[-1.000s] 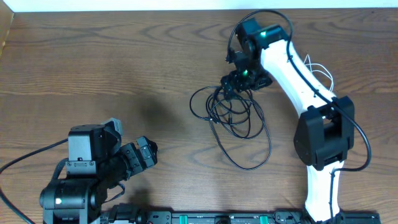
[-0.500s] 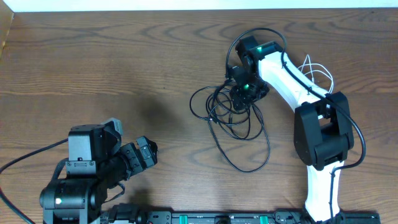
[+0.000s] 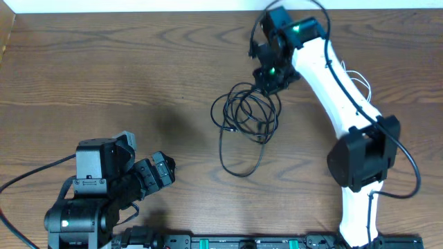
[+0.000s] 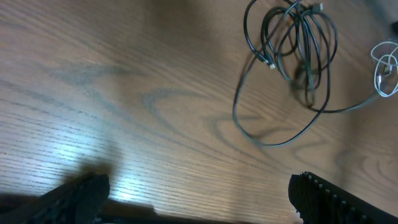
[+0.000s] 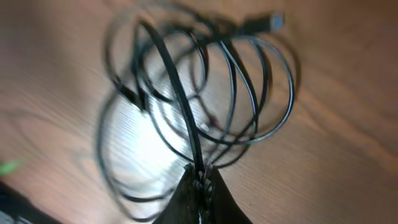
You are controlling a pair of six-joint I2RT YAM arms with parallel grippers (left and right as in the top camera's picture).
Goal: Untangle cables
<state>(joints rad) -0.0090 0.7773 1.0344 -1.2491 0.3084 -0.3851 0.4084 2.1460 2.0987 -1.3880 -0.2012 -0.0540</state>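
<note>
Right fingers (image 5: 200, 183): mine, pinched shut on one strand of black cables (image 3: 248, 114), at far edge of tangle. Black cables: loose overlapping loops on bench (image 3: 104, 83), right of centre, one long loop trailing toward near side; small plug visible at loop edge. White cable (image 3: 356, 79): apart from tangle, beside my right arm (image 3: 332, 69). Left fingers (image 4: 329, 190): spread wide, holding nothing, near front-left, well apart from cables.
</note>
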